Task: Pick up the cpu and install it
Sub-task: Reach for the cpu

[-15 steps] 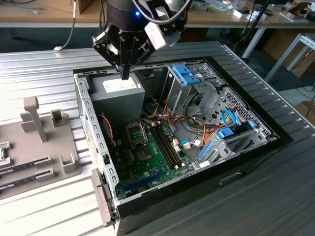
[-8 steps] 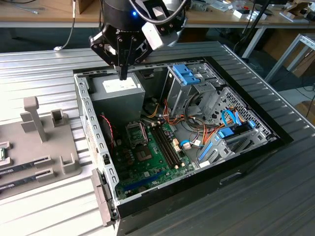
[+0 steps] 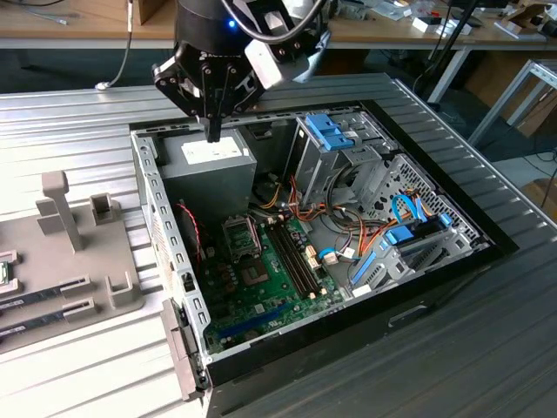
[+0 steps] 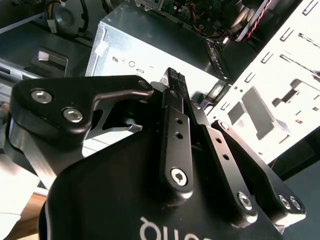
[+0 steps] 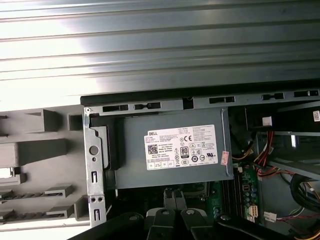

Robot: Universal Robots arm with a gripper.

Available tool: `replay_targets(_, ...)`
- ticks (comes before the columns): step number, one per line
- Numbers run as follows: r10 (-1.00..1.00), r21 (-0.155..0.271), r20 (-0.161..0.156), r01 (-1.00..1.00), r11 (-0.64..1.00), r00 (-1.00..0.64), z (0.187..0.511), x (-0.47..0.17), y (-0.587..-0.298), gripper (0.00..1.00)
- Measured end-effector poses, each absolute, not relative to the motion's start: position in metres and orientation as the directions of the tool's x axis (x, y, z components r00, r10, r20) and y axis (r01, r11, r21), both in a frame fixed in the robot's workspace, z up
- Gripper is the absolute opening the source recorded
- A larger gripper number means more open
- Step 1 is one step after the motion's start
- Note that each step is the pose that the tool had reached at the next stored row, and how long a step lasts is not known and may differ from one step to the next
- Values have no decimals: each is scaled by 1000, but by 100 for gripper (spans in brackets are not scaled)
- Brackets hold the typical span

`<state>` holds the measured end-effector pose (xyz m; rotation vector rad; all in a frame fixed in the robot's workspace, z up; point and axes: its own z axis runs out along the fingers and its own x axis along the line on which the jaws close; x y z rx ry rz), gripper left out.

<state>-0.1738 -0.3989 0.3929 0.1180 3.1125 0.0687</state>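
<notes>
My gripper (image 3: 211,132) hangs over the grey power-supply box (image 3: 209,170) in the back corner of the open computer case (image 3: 487,237). Its two black fingers are pressed together in both wrist views, gripper (image 4: 175,80) (image 5: 175,194), and nothing shows between them. A small flat piece with a green rim, which looks like the cpu (image 3: 4,271), lies on the grey holder (image 3: 83,261) at the exterior view's left edge. It is partly cut off by the frame and far from the gripper. The empty-looking socket (image 3: 240,235) sits on the green motherboard below the power supply.
Long black memory sticks (image 3: 52,290) lie in slots of the holder. A small black square chip (image 3: 257,277) sits on the motherboard. Metal drive cages with blue clips (image 3: 335,139) and bundled cables fill the case's right side. The case lies on a ribbed metal table (image 3: 87,113).
</notes>
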Motion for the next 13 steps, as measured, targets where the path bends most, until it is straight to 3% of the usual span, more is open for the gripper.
replay_targets(13, 76, 45, -24, 75, 996, -997, 393, -184, -399, 11)
